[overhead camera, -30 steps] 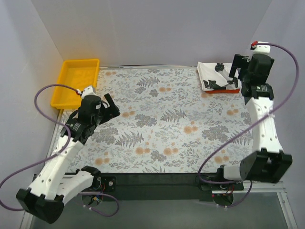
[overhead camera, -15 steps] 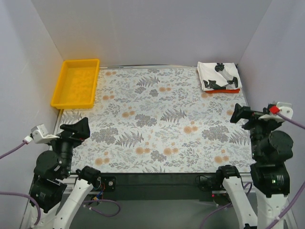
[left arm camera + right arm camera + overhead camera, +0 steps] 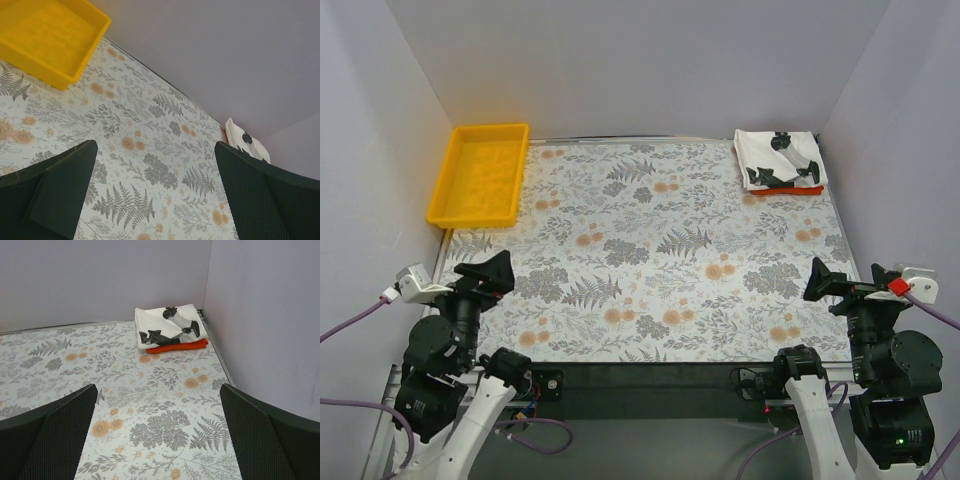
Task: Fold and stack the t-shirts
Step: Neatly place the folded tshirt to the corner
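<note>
The white t-shirt (image 3: pixel 778 158) with a black print lies folded on top of the orange-red t-shirt (image 3: pixel 798 190), whose edge shows beneath it, at the table's far right corner. The stack also shows in the right wrist view (image 3: pixel 169 326), with the orange-red shirt (image 3: pixel 180 345) under it, and small in the left wrist view (image 3: pixel 246 142). My left gripper (image 3: pixel 485 273) is open and empty, drawn back at the near left edge. My right gripper (image 3: pixel 840 285) is open and empty at the near right edge. Both are far from the shirts.
A yellow plastic tray (image 3: pixel 482 173) stands empty at the far left corner; it also shows in the left wrist view (image 3: pixel 50 37). A floral cloth (image 3: pixel 650 250) covers the table. Grey walls enclose the left, back and right sides.
Both arms pulled back from over the table to the near edge. The right gripper left the shirt stack, the left one left the area by the tray. The stack has not moved.
</note>
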Action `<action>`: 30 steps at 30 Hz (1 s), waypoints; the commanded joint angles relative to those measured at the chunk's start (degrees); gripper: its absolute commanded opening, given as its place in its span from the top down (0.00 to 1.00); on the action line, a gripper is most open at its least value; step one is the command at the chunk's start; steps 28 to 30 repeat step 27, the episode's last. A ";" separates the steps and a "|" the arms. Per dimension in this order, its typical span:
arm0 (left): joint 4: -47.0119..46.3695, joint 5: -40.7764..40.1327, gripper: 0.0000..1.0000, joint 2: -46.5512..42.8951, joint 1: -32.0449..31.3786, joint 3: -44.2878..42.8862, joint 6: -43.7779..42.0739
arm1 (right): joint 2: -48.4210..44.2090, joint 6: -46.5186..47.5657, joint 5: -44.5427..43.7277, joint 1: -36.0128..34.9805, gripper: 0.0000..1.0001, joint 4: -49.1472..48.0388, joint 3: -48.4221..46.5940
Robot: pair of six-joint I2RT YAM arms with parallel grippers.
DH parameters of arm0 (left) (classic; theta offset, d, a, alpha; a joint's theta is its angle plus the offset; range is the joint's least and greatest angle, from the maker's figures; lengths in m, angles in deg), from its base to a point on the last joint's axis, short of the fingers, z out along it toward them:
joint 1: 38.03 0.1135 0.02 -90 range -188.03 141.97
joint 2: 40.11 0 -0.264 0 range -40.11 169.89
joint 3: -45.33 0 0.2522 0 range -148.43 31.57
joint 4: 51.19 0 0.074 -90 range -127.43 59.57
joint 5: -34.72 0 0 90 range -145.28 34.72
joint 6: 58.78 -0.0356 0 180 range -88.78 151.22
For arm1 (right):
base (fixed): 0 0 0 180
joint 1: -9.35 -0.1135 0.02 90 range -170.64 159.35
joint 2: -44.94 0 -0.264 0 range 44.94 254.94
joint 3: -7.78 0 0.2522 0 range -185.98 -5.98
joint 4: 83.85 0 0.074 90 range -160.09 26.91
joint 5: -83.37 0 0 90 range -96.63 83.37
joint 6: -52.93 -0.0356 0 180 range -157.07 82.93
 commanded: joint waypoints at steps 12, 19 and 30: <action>-12.05 -0.22 0.02 5.10 0.09 7.48 4.59 | -0.99 0.92 2.95 -4.10 0.02 0.97 1.96; -15.38 -1.19 0.02 8.00 0.18 8.62 2.04 | -0.29 1.01 3.30 -4.90 0.02 0.97 1.88; -18.56 1.53 0.02 12.04 0.09 8.98 -1.65 | 2.69 -2.49 4.53 -4.81 0.02 -0.16 4.07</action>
